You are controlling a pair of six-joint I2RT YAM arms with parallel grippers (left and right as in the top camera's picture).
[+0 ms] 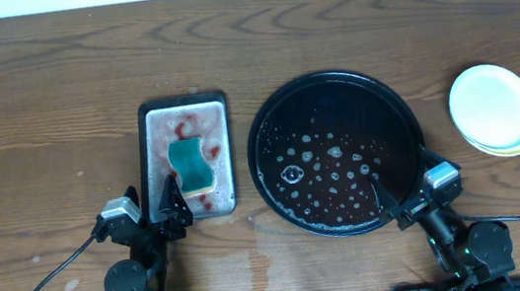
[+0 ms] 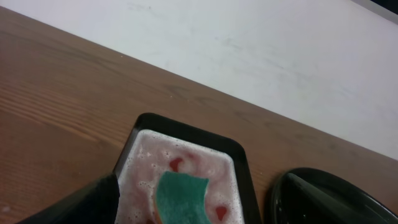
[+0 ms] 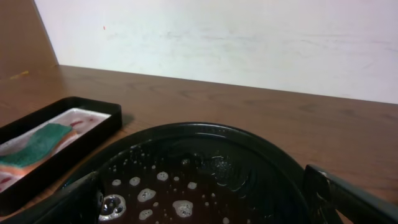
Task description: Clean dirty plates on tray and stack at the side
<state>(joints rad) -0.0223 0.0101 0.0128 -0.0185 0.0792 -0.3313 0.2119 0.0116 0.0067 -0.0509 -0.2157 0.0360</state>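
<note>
Black trays (image 1: 333, 92), two; plates (image 1: 494, 107), one stack.

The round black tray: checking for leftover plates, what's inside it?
Only scattered foam bubbles lie in the tray; the plates are stacked on the table beside it. The right gripper covers part of its near rim, hiding that patch.

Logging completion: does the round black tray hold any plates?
Empty: the tray holds only soapy droplets; the plates sit stacked off to its right.
</note>
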